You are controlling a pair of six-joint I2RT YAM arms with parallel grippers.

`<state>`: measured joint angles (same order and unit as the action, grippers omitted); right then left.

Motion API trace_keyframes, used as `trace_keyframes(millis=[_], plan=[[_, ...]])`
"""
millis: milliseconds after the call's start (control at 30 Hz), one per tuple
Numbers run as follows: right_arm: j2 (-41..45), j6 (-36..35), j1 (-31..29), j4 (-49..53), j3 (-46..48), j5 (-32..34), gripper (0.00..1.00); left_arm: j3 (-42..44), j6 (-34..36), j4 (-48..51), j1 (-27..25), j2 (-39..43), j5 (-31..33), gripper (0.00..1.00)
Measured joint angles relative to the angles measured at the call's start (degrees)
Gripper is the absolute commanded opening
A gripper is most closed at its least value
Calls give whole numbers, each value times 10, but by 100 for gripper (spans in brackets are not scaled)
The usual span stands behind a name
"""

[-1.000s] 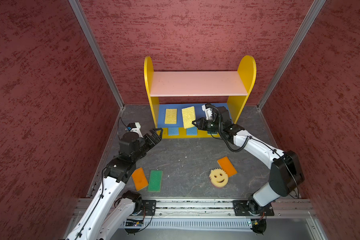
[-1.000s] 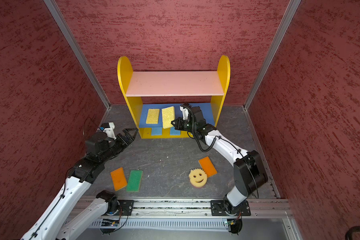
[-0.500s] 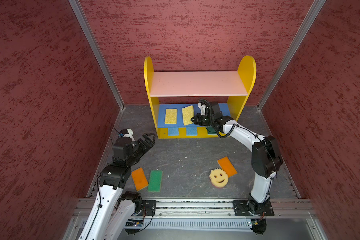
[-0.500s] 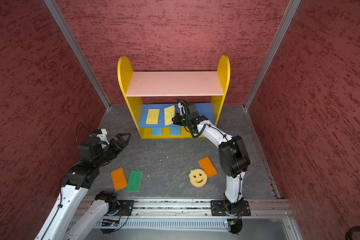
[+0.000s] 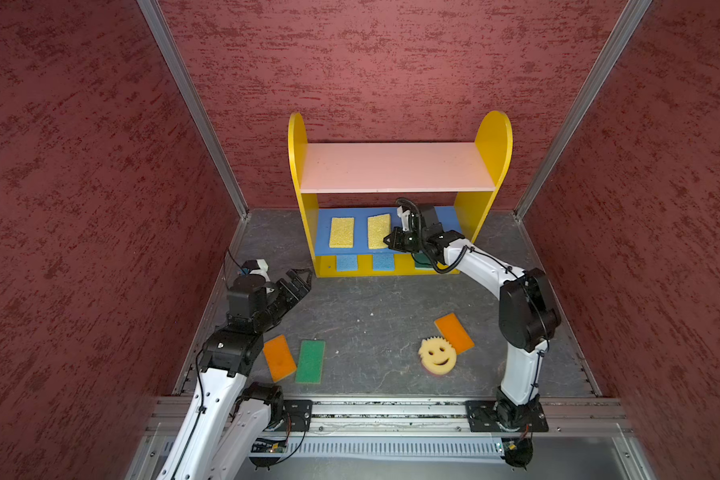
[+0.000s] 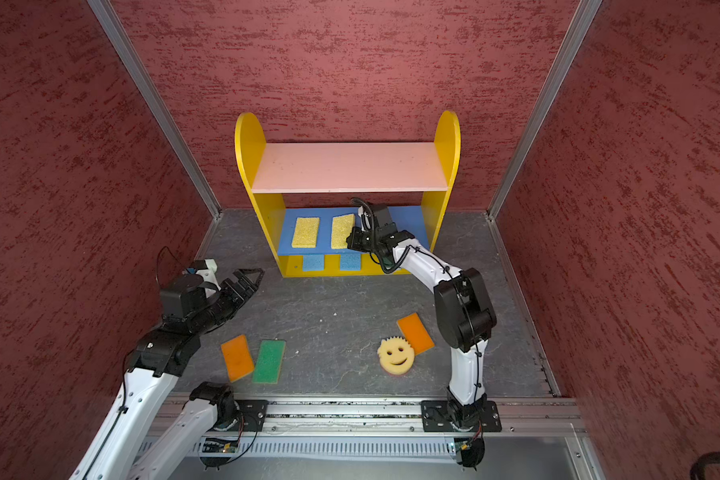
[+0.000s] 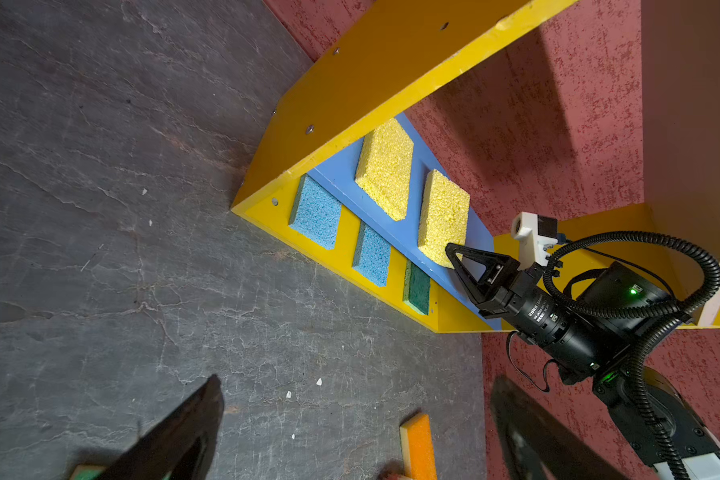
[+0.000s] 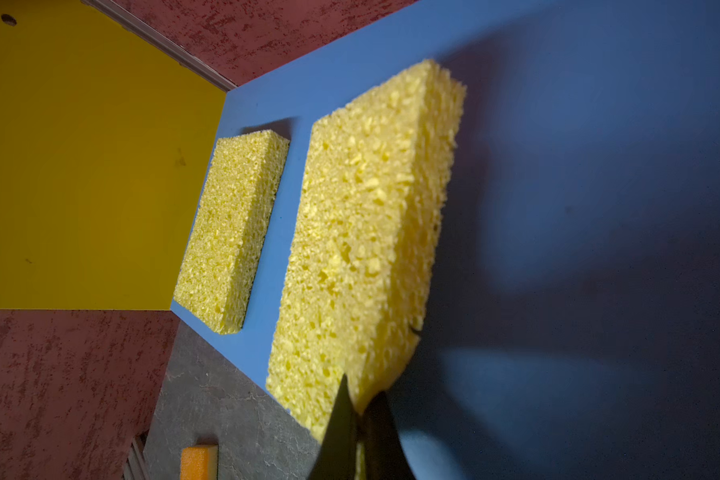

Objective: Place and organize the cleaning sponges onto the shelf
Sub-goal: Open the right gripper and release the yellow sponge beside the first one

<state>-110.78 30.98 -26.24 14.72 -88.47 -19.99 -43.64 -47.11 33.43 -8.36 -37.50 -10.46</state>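
Nearest, the left arm rises from the rail with its elbow bent, and the left gripper (image 5: 297,279) hangs wide open and empty above the grey floor (image 5: 371,316). Beside it an orange sponge (image 5: 280,358) and a green sponge (image 5: 311,361) lie side by side. Well apart, a smiley sponge (image 5: 437,354) touches a second orange sponge (image 5: 454,332).

Farther back, the right arm reaches into the shelf (image 5: 493,137). The right gripper (image 5: 389,240) is pinched tight on the corner of a tilted yellow sponge (image 5: 378,231) over the blue board (image 5: 445,216), beside 1 flat yellow sponge (image 5: 341,232). On the base below lie 2 blue sponges (image 5: 346,262) and a dark green sponge (image 7: 417,289), which the arm partly hides in both top views. White print on the gripper body is too small to read.
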Motion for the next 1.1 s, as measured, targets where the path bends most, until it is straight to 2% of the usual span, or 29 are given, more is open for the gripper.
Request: trace_keyframes(millis=[233, 267, 433, 467, 600, 933, 1100], plan=[[0, -5, 1, 5, 0, 3, 0, 6, -3, 0, 0, -1, -3, 100], [0, -5, 1, 6, 0, 3, 2, 6, -5, 0, 0, -1, -4, 100], [0, -11, 3, 12, 0, 7, 28, 7, -7, 0, 0, -6, -12, 100], [0, -10, 4, 12, 0, 7, 30, 7, -8, 0, 0, -6, -12, 100], [0, -15, 5, 9, -1, 10, 36, 8, -9, 0, 0, -4, -12, 100], [0, -19, 6, 4, -1, 19, 42, 14, -11, -1, 0, -6, -14, 100], [5, -24, 9, 5, -2, 28, 57, 15, -11, -1, 0, -7, -14, 100]])
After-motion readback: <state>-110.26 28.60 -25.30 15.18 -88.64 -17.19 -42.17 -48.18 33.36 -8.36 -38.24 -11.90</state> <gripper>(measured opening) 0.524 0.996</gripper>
